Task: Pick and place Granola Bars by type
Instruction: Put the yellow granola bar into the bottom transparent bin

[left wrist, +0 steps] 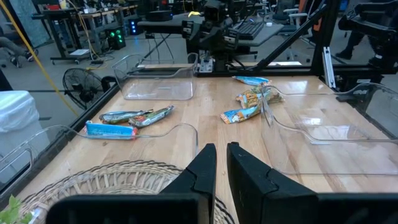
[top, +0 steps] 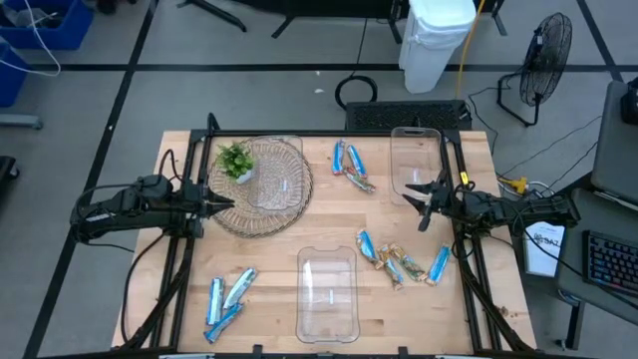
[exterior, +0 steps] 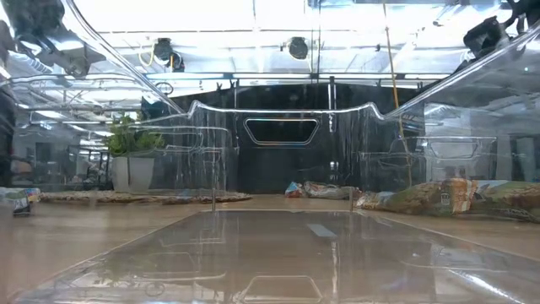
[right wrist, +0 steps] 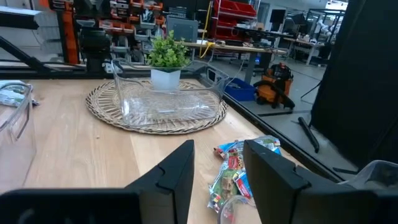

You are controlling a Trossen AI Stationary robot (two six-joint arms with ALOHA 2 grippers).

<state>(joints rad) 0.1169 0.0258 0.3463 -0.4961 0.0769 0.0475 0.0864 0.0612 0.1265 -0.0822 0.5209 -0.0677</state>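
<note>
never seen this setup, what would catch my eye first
Probably the clusters of granola bars scattered over the wooden table, blue ones at the near left corner. Next, the small green plant on the round wicker mat, with the left gripper at its edge.

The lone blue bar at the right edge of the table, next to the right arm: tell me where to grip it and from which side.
Grip the blue bar across its narrow middle, coming straight down. It lies flat on the table, slightly angled, with bare wood along both long sides, so the right gripper jaws fit there. The bar pile beside it blocks a sideways approach.
</note>
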